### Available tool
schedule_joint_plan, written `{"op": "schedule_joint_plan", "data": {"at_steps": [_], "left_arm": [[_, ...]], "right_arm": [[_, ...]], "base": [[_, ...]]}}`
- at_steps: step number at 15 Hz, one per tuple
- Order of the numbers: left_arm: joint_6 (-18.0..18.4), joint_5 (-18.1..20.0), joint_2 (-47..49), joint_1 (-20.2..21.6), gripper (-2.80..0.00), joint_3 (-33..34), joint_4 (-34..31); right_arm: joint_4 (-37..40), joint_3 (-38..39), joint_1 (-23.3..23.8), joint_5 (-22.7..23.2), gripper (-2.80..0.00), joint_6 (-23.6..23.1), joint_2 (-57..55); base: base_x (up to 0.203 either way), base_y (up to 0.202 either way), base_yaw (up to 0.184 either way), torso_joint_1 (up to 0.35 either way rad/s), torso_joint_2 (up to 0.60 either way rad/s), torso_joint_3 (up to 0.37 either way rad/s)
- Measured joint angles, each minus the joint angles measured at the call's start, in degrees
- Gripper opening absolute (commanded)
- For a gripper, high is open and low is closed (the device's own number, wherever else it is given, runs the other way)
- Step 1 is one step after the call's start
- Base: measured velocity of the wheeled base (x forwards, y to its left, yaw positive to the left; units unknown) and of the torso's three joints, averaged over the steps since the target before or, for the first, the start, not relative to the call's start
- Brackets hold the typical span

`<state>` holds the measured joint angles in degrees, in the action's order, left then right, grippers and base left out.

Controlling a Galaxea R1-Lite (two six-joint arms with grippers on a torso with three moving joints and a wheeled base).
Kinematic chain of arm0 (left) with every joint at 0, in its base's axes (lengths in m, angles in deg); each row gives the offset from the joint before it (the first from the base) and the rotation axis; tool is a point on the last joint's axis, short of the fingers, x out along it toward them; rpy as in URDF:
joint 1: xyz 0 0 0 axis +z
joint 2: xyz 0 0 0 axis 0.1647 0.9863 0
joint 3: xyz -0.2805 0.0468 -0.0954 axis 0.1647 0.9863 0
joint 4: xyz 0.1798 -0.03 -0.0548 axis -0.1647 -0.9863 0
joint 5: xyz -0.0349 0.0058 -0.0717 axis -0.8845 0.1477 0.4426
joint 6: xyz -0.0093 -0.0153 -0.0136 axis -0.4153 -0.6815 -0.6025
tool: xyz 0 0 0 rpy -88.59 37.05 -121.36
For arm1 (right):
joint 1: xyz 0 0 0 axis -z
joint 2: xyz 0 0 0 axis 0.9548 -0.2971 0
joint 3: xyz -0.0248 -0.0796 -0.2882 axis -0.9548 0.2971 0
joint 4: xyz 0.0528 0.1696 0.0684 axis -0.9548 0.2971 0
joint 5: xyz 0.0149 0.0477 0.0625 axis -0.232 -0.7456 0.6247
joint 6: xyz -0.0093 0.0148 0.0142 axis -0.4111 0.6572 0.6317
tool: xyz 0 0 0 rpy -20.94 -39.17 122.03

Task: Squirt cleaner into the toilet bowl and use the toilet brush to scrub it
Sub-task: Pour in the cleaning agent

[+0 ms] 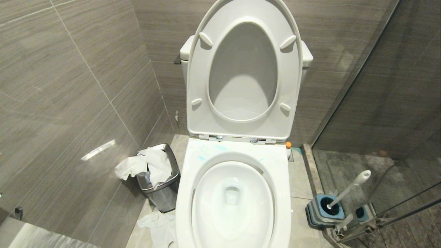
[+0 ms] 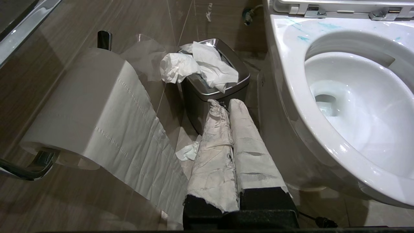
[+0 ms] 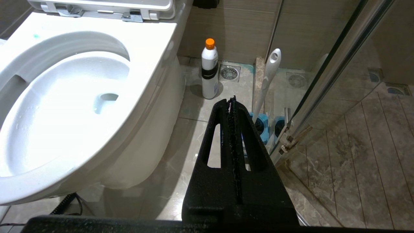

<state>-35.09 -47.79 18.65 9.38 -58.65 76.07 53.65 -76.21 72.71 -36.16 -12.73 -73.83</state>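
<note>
The toilet bowl (image 1: 237, 206) fills the lower centre of the head view with seat and lid (image 1: 244, 72) tipped up against the tank, so the basin is open for cleaning; faint turquoise streaks of cleaner (image 1: 220, 148) mark the rim's back edge. The toilet brush (image 1: 348, 189) stands at lower right in its blue-grey holder (image 1: 325, 210), handle leaning toward the glass shower partition (image 1: 396, 103), and a white bottle with an orange cap (image 3: 209, 72) waits on the floor beside the bowl. Neither arm shows in the head view. The left gripper (image 2: 228, 105), fingers wrapped in paper, is pressed closed and empty, facing a steel bin (image 2: 213, 94) overflowing with tissue; a toilet roll (image 2: 84, 106) hangs alongside. The right gripper (image 3: 231, 102) is likewise closed and empty, aimed toward the brush, with the partition crowding that side.
</note>
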Motion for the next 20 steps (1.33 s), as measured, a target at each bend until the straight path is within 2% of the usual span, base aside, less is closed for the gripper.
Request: {"op": "schedule_joint_plan", "data": {"at_steps": [20], "left_arm": [[0.0, 0.0, 0.0, 0.0, -2.8, 0.0, 0.01]], "right_arm": [[-0.02, -0.02, 0.0, -0.02, -2.8, 0.04, 0.0]], "base": [[0.0, 0.0, 0.0, 0.0, 0.0, 0.0]]}}
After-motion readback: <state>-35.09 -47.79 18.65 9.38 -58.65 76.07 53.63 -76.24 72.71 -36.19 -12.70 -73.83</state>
